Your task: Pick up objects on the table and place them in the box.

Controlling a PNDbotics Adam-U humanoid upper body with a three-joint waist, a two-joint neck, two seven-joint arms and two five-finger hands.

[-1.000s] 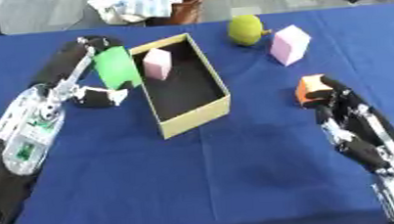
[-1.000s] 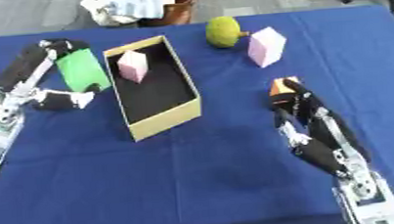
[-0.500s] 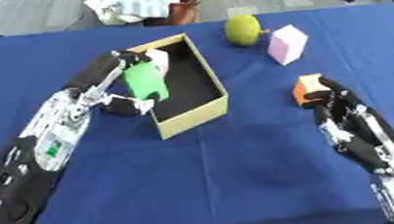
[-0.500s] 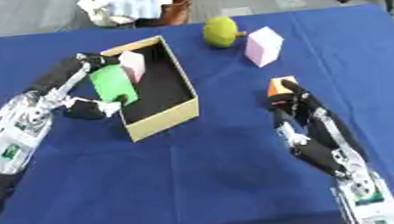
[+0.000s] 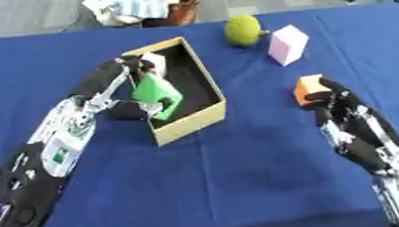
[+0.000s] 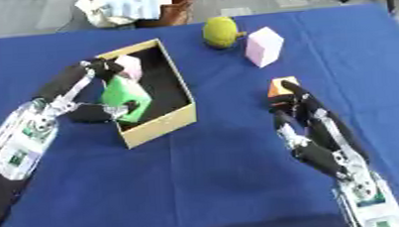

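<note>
The left arm reaches in from the lower left, stretched forward across the blue cloth (image 5: pixel 199 185), its forearm showing silver and white panels. The left hand (image 5: pixel 132 90) curls its fingers and thumb around a green block (image 5: pixel 156 93), a smooth, bright, chunky piece held tilted over the near left part of the box (image 5: pixel 203 80). Whether the block touches the box floor I cannot tell.

The box is an open cardboard rectangle with tan walls and a dark inside, lying askew on the cloth. A small pale pink block (image 5: pixel 155 63) sits in its far end.

The right arm comes in from the lower right, mostly black, with its hand (image 6: pixel 303 111) held above the cloth, fingers straight and relaxed, holding nothing. Their tips lie at a small orange cube (image 6: pixel 279 86); whether they touch it I cannot tell.

Farther back on the cloth stand a round, rough-skinned yellow-green fruit (image 5: pixel 243 31) and, just beside it to the right, a larger pink block (image 5: pixel 287 44) with flat, matte faces.
</note>
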